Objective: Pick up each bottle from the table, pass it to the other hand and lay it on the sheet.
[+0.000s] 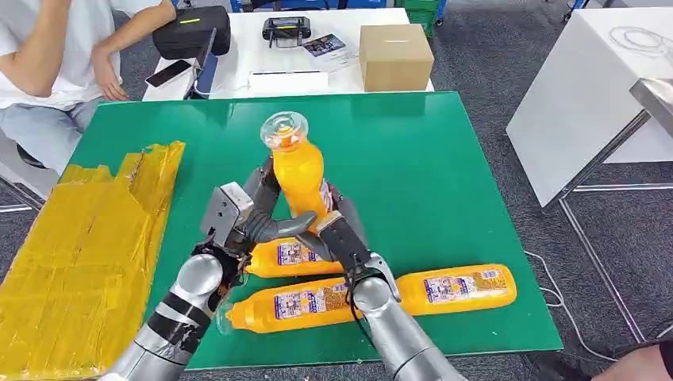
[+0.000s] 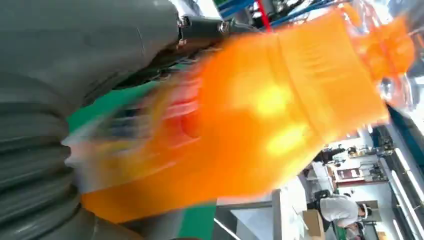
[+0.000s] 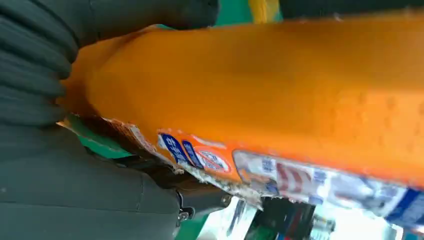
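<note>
You can't read any text here. The labels on the lying bottles (image 1: pixel 456 289) and on the held bottle (image 3: pixel 280 95) show blue, red and white print, too small or blurred to make out. The booklet (image 1: pixel 324 44) is equally illegible.

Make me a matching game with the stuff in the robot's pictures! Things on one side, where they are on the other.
Things:
1. raised orange bottle
2. yellow sheet
3. cardboard box
4. bottle nearest the table's right edge

Places:
A. on the white table behind
B. between both robot hands
C. lying flat on the green table
D. draped over the green table's left side

Pairs: 1-B, 2-D, 3-A, 4-C
</note>
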You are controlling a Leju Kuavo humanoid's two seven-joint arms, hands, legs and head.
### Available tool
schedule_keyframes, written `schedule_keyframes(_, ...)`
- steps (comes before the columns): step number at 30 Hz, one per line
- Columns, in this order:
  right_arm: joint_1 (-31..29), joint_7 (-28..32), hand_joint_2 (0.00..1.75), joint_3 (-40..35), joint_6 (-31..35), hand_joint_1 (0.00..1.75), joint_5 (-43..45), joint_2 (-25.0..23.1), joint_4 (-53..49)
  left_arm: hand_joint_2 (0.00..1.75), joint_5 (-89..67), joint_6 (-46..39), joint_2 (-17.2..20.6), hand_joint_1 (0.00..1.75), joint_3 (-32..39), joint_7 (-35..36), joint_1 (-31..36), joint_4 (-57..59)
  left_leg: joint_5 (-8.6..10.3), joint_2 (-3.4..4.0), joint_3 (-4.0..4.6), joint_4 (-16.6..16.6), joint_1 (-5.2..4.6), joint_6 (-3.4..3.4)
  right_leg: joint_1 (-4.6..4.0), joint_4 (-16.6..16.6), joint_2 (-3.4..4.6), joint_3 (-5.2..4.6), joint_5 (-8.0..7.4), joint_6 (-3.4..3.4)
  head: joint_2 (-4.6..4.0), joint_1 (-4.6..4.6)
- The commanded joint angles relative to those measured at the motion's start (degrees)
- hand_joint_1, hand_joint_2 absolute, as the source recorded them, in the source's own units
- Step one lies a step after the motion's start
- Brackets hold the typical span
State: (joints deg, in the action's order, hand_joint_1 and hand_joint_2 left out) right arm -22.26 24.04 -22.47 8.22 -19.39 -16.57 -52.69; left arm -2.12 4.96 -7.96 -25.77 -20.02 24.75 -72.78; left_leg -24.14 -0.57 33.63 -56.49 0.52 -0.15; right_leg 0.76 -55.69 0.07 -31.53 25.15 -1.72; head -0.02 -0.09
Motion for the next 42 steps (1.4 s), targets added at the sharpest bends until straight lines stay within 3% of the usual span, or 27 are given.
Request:
schedule_keyframes(1, -3.6, 1.4, 1.75, -7.1, 1.1, 1.75, -2.3, -0.2, 9.2, 1.75, 4.1, 3.6, -0.3, 0.00, 0.7, 0.3, 6.3, 11.6, -0.05, 0.03, -0.18, 0.0, 0.03, 0.01, -0.05, 0.0, -0.01, 0.20, 0.04, 0.06, 0.00, -0.04)
schedule_keyframes(7, -3.4, 2.2, 1.75, -9.2, 1.8, 1.75, -3.6, -0.1, 9.1, 1.75, 5.8, 1.6, -1.4, 0.00, 3.7, 0.8, 8.9, 19.4, -0.10, 0.00, -0.22, 0.0, 0.07, 0.02, -0.09, 0.1, -0.06, 0.29, 0.08, 0.07, 0.00, -0.02)
schedule_keyframes(33, -3.4, 2.1, 1.75, -9.2, 1.9, 1.75, -3.6, -0.1, 9.1, 1.75, 6.3, 1.1, -1.7, 0.00, 4.3, 1.0, 9.0, 19.8, -0.04, 0.03, -0.06, 0.0, 0.01, 0.01, -0.02, 0.0, 0.00, 0.08, 0.03, 0.04, 0.00, -0.02)
schedule_keyframes(34, -3.4, 2.1, 1.75, -9.3, 2.1, 1.75, -3.6, -0.1, 9.1, 1.75, 6.9, 0.6, -2.1, 1.75, 5.1, 0.9, 8.9, 20.1, -0.11, 0.05, -0.14, -0.1, 0.05, 0.01, -0.07, 0.0, 0.00, 0.19, 0.08, 0.07, 0.00, -0.02)
schedule_keyframes(42, -2.7, 2.2, 1.75, -8.8, 3.8, 1.75, -3.1, 0.6, 7.2, 1.75, 8.9, -2.1, -2.2, 1.75, 9.0, -0.2, 6.8, 16.8, -0.06, 0.10, -0.10, 0.0, 0.02, 0.01, -0.04, 0.0, 0.06, 0.13, 0.03, 0.05, 0.00, -0.02)
